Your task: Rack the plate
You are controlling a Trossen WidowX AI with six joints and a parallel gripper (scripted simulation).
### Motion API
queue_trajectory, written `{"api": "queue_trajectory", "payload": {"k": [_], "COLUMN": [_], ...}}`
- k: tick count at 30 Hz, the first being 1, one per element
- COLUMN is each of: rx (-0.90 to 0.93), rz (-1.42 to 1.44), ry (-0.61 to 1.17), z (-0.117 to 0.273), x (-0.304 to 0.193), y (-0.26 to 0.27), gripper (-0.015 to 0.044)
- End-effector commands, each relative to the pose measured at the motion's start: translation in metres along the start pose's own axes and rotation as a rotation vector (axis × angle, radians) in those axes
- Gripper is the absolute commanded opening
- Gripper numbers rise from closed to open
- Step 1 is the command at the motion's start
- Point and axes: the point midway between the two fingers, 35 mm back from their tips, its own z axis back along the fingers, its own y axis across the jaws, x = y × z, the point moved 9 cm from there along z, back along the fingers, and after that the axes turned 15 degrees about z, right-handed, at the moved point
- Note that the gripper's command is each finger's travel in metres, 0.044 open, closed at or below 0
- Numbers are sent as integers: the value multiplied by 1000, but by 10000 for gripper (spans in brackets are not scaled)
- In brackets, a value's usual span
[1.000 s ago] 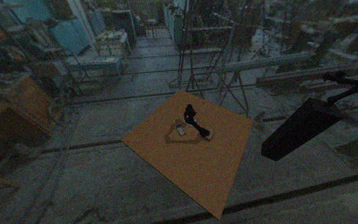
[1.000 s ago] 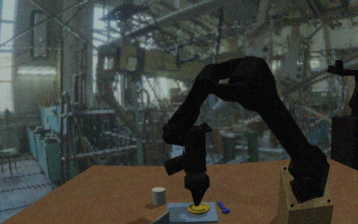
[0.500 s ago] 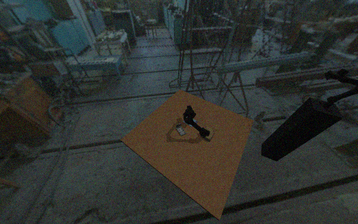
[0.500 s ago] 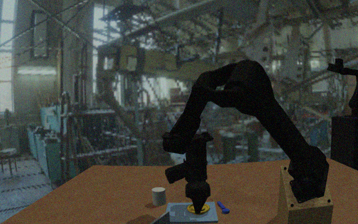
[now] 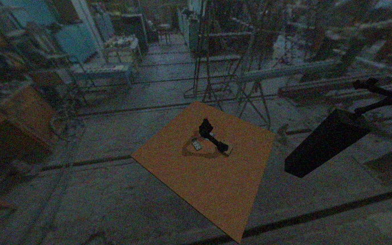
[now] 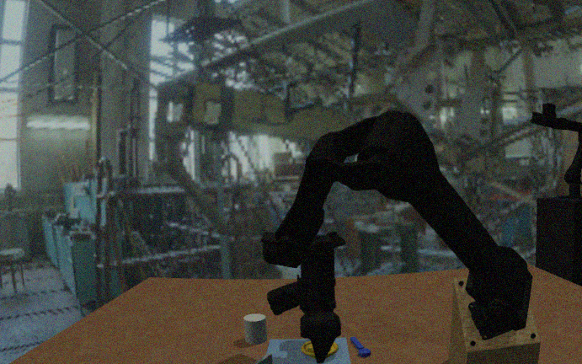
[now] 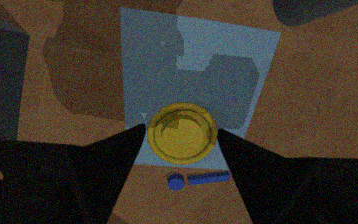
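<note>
Straddling the round yellow plate (image 6: 304, 348) (image 7: 182, 134) on its blue mat (image 6: 279, 345) (image 7: 150, 75)

Black gripper (image 6: 321, 358) (image 7: 182, 130)'s wide open, holding nothing; closing off-centre could probably shove the plate sideways.
</note>
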Motion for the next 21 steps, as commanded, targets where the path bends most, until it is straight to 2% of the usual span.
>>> {"api": "queue_trajectory", "payload": {"k": [1, 10, 13, 21], "rx": [6, 6, 5, -4], "rz": [-7, -7, -7, -8], "ry": [0, 0, 0, 2], "z": [-2, -2, 1, 44], "x": [-1, -1, -1, 5], "y": [0, 0, -1, -7], "gripper": [353, 293, 215, 5]}}
